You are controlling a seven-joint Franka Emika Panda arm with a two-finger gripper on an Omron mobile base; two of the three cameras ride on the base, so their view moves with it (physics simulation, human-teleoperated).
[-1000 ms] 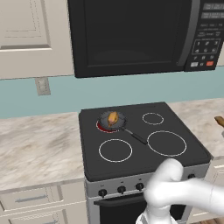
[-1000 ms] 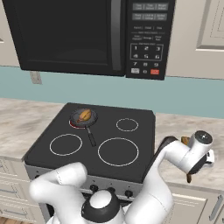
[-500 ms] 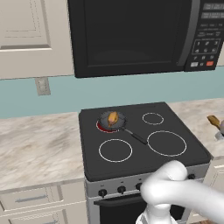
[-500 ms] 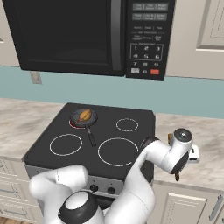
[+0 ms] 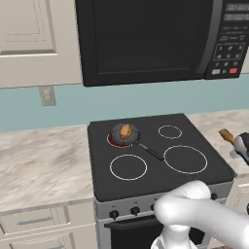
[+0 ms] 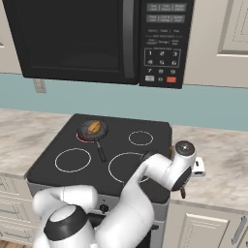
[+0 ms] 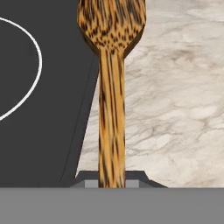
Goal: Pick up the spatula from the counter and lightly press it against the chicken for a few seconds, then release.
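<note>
Spatula (image 7: 111,87) was pinched by its handle in the hand (image 7: 111,183), above where stove (image 7: 43,131) met marbled desk (image 7: 175,96), at four o'clock from the chicken (image 6: 95,127).

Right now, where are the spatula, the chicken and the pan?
spatula (image 7: 111,113): hand view, on its wooden handle.
chicken (image 5: 125,130): left base view, on its middle.
pan (image 5: 151,152): left base view, on its dark handle.
</note>
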